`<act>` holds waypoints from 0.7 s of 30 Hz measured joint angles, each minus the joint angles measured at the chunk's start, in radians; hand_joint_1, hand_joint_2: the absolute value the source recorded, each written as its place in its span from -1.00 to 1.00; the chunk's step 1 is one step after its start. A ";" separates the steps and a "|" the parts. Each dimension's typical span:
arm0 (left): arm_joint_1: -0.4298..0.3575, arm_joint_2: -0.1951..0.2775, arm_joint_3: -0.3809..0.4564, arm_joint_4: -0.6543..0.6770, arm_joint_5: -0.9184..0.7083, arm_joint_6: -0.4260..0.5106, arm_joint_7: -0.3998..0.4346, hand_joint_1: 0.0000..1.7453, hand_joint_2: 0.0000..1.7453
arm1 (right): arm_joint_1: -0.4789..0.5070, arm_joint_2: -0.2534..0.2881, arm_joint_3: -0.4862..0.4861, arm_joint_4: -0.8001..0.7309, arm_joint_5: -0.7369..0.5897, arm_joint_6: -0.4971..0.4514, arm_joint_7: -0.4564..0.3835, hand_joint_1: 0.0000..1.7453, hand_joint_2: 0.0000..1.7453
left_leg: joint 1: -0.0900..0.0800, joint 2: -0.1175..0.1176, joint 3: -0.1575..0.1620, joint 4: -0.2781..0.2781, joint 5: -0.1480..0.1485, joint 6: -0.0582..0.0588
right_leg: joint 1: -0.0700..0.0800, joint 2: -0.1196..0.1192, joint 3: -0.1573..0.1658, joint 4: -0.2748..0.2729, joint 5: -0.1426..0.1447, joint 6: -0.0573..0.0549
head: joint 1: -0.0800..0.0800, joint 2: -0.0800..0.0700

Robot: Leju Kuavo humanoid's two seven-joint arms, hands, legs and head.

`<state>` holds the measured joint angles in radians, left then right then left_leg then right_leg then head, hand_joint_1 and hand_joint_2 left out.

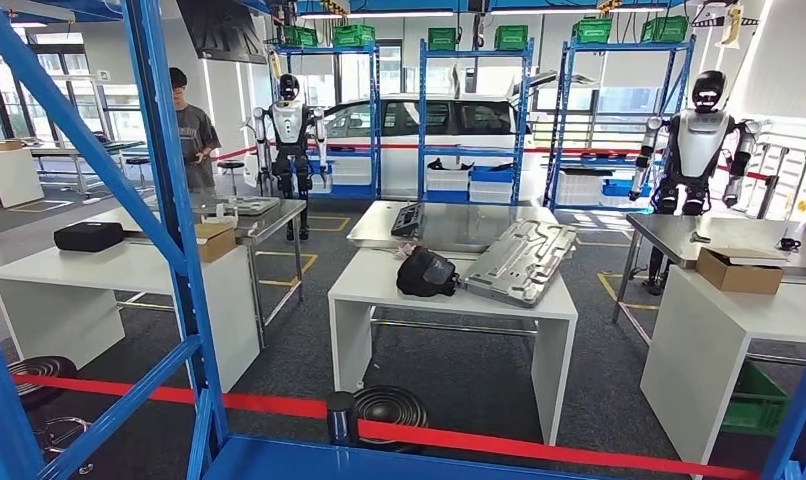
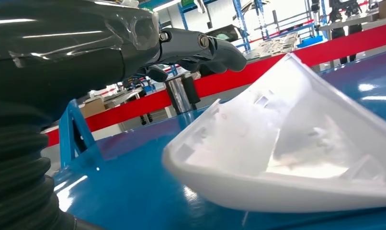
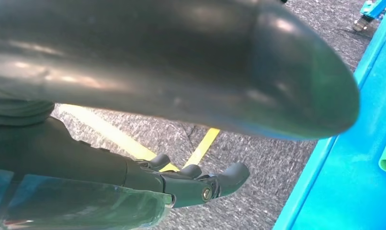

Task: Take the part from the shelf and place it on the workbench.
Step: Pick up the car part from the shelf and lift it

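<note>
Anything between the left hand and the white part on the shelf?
Nothing. In the left wrist view the left hand hangs above the white part, with bare blue shelf between them.

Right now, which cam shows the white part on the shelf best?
Left wrist view: the white part lies close up on the blue shelf, the left hand near it but not touching. I can't make it out in the head or right wrist views.

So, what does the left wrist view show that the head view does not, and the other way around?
Left wrist view alone: the left hand, holding nothing, beside a white part lying on the blue shelf. Head view alone: a person. Both show the red barrier tape.
</note>
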<state>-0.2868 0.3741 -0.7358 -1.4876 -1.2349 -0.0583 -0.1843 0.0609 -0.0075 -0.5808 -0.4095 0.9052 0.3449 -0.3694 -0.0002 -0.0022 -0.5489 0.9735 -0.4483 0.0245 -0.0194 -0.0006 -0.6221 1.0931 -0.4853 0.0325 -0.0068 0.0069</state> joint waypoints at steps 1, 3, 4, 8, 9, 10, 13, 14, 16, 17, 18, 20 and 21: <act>-0.004 -0.002 -0.003 -0.001 0.000 -0.002 0.000 -1.00 1.00 | -0.001 0.000 0.002 0.000 -0.002 0.001 0.001 -1.00 -1.00 | -0.002 0.000 -0.002 0.005 -0.003 -0.005 | 0.000 0.001 0.028 -0.056 0.019 -0.001 | 0.000 0.000; -0.009 -0.004 -0.009 -0.003 0.001 -0.006 0.000 -1.00 1.00 | -0.001 -0.001 0.006 0.000 -0.005 0.002 0.002 -1.00 -1.00 | -0.005 -0.001 -0.007 0.012 -0.007 -0.013 | 0.002 0.002 0.048 -0.096 0.027 -0.014 | -0.001 0.000; -0.011 -0.005 -0.012 -0.003 0.001 -0.007 0.000 -1.00 1.00 | -0.001 -0.001 0.008 0.000 -0.006 0.002 0.003 -1.00 -1.00 | -0.005 0.000 -0.007 0.012 -0.008 -0.016 | 0.003 0.003 0.048 -0.096 0.029 -0.021 | -0.002 0.000; -0.016 -0.007 -0.018 -0.006 0.001 -0.011 0.000 -1.00 1.00 | 0.000 0.002 0.013 0.000 -0.008 0.003 0.003 -1.00 -1.00 | 0.002 0.001 -0.046 0.094 -0.063 -0.035 | -0.006 0.004 0.051 -0.099 0.032 -0.041 | -0.005 0.000; -0.017 -0.007 -0.020 -0.007 0.001 -0.011 0.001 -1.00 1.00 | 0.000 0.002 0.013 0.000 -0.009 0.003 0.003 -1.00 -1.00 | 0.005 0.001 -0.076 0.159 -0.095 -0.039 | -0.005 0.004 0.051 -0.099 0.032 -0.044 | -0.007 0.000; -0.018 -0.007 -0.022 -0.007 0.001 -0.011 0.002 -1.00 1.00 | 0.001 0.002 0.014 0.000 -0.011 0.003 0.003 -1.00 -1.00 | 0.007 0.001 -0.111 0.231 -0.125 -0.042 | -0.003 0.004 0.051 -0.099 0.032 -0.046 | -0.007 0.000; -0.018 -0.007 -0.030 -0.006 0.001 -0.013 0.002 -1.00 1.00 | 0.002 0.002 0.014 0.000 -0.013 0.003 0.003 -1.00 -1.00 | 0.010 0.001 -0.142 0.290 -0.120 -0.042 | 0.000 0.004 0.052 -0.099 0.031 -0.046 | -0.008 0.000; -0.019 -0.007 -0.031 -0.007 0.001 -0.014 0.002 -1.00 1.00 | 0.002 0.002 0.015 0.000 -0.014 0.003 0.004 -1.00 -1.00 | 0.010 0.001 -0.115 0.234 -0.087 -0.039 | 0.000 0.006 0.054 -0.099 0.031 -0.046 | -0.008 0.000; -0.023 -0.008 -0.033 -0.010 0.001 -0.018 0.002 -1.00 1.00 | 0.002 0.005 0.015 0.000 -0.016 0.004 0.003 -1.00 -1.00 | 0.006 0.001 -0.044 0.091 -0.028 -0.027 | 0.004 0.007 0.055 -0.099 0.031 -0.045 | -0.008 0.000; -0.026 -0.009 -0.033 -0.012 0.001 -0.021 0.002 -1.00 1.00 | 0.002 0.006 0.016 0.000 -0.017 0.004 0.003 -1.00 -1.00 | 0.004 0.001 -0.022 0.046 -0.016 -0.022 | 0.005 0.008 0.054 -0.098 0.031 -0.043 | -0.009 0.000; -0.027 -0.010 -0.034 -0.013 0.001 -0.023 0.002 -1.00 1.00 | 0.002 0.008 0.016 0.000 -0.018 0.004 0.003 -1.00 -1.00 | 0.000 0.002 -0.012 0.023 -0.015 -0.019 | 0.006 0.007 0.052 -0.098 0.032 -0.039 | -0.008 0.000; -0.028 -0.011 -0.035 -0.015 0.001 -0.027 0.002 -1.00 1.00 | 0.004 0.008 0.016 0.000 -0.018 0.004 0.003 -1.00 -1.00 | -0.002 0.001 -0.009 0.014 -0.014 -0.014 | 0.007 0.007 0.050 -0.101 0.034 -0.029 | -0.009 0.000; -0.029 -0.013 -0.036 -0.017 0.001 -0.028 0.002 -1.00 1.00 | 0.005 0.009 0.016 0.000 -0.019 0.004 0.003 -1.00 -1.00 | -0.001 0.002 -0.004 0.007 -0.009 -0.009 | 0.007 0.006 0.048 -0.098 0.032 -0.024 | -0.008 0.000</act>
<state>-0.3155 0.3612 -0.7716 -1.5046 -1.2341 -0.0866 -0.1820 0.0655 0.0010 -0.5647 -0.4098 0.8865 0.3492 -0.3663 -0.0008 -0.0001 -0.5527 0.9807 -0.4574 0.0152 -0.0126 0.0057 -0.5745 0.9954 -0.4536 0.0080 -0.0151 0.0069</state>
